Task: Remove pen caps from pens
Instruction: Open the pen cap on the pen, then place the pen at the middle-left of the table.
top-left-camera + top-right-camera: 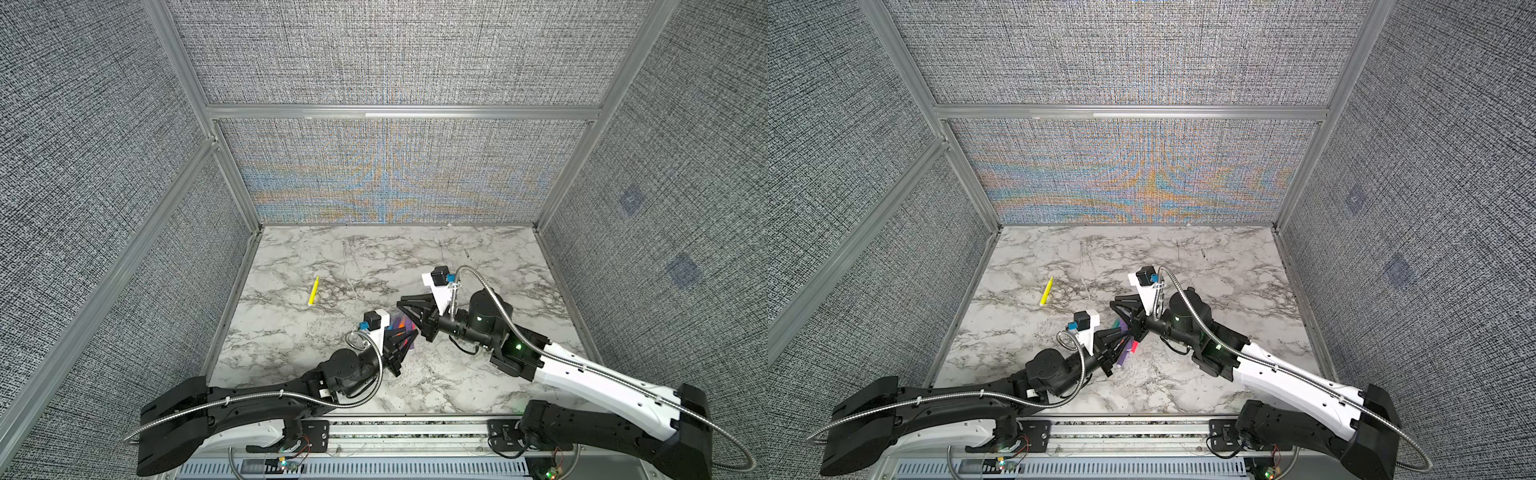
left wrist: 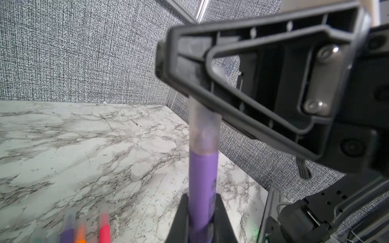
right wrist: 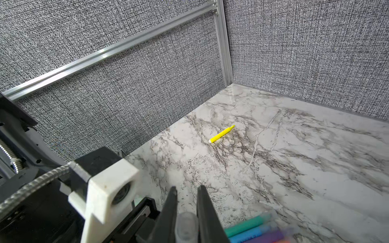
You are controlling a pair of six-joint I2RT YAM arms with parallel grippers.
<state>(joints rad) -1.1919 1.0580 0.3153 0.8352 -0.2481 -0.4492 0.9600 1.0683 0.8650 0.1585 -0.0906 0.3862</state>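
The left fingers point(image 2: 186, 208) are clenched on the barrel of a purple pen point(image 2: 203, 174), one finger on each side. The pen runs straight out from them to the right fingers point(image 3: 203, 202), which are clamped on the clear pen cap point(image 2: 203, 128) at its far end (the right wrist view shows the cap's rounded end wedged between those two fingers). The cap is seated on the pen with its mouth overlapping the purple barrel, so pen and cap bridge the short gap between the two pairs of fingers, above the worktop point(image 1: 415, 257). Just below and beside both pairs, a bundle of loose pens point(image 1: 1133, 345) lies on the marble. Teal, blue and purple barrels lie by the right fingers, and purple, orange and red-pink ones by the left, all blurred. Well apart, out past the left fingers toward the far corner, a yellow pen point(image 1: 313, 291) lies alone. Its pointed tip aims away from the fingers and its white butt end is nearer them. Grey woven wall panels point(image 1: 395, 166) enclose the worktop.
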